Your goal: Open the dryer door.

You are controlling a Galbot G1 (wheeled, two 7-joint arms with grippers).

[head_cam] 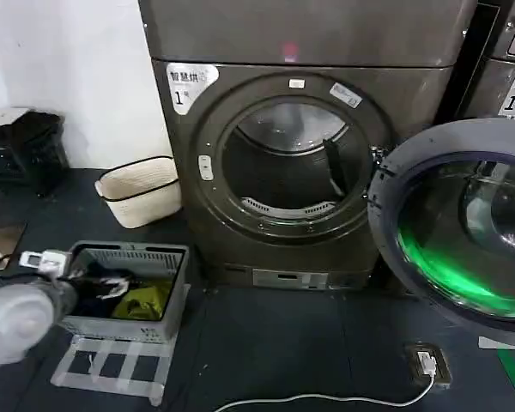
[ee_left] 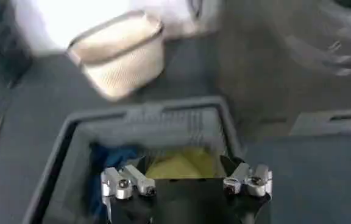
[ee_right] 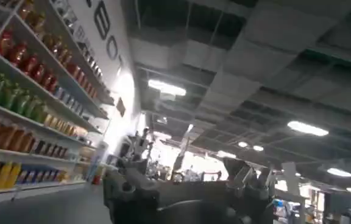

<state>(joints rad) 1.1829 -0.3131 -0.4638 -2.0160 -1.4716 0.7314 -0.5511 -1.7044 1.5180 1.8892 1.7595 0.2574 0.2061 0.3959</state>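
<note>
Head view: the dryer door (head_cam: 463,219) is already standing swung wide on its hinge, its dark glass glowing green, far off to the side of the left gripper (ee_left: 186,182), whose fingers (ee_left: 127,181) are spread wide and holding nothing above a grey laundry basket (head_cam: 124,292). Rigid, fairly heavy and slick on its chrome ring, the door is probably best taken at the rim edge opposite the hinge. A label on the dryer (head_cam: 292,172) is reading "1" (the Chinese characters are too small to read). The right gripper (ee_right: 187,195) is pointing toward a ceiling; its fingers' state cannot be told.
</note>
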